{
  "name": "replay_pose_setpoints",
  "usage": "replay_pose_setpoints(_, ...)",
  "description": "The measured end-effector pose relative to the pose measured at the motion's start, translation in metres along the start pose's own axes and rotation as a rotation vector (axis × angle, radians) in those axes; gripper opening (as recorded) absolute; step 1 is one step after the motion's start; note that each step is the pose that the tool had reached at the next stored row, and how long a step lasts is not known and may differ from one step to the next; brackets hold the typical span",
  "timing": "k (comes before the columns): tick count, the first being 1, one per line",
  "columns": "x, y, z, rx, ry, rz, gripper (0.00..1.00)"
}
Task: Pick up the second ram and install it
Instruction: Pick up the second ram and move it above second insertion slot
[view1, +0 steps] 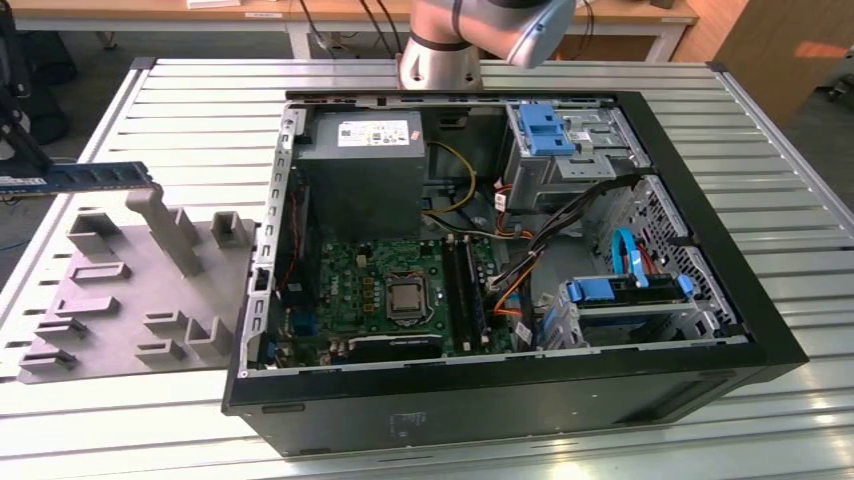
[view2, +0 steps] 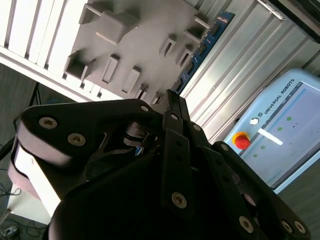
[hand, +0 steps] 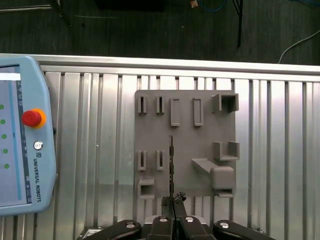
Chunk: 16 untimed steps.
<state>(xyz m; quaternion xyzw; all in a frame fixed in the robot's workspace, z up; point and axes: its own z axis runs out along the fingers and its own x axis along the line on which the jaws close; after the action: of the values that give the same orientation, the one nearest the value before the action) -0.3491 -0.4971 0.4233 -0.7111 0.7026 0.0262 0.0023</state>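
Gripper (hand: 172, 201) was closed on the middle of the second ram (hand: 171, 160), pinching its flat faces; the stick hung edge-on above the grey tray (hand: 190, 142), well apart from the motherboard (view1: 367, 290) in the open case (view1: 747, 330). Judged: light, stiff, thin and fragile, so chips and contact edge are best left untouched and a hold near the middle suits it, though the board could twist in the pads if pushed off-axis. Print noted on the teach pendant (hand: 20, 165) and a white label (view1: 378, 132) on the power supply, neither transcribed; no writing legible on the stick.
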Motion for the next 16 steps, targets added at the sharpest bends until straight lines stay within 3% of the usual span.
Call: replay_pose_setpoints(16,0.0005,-0.044,-0.0011,-0.0006,0.0,0.0,0.11)
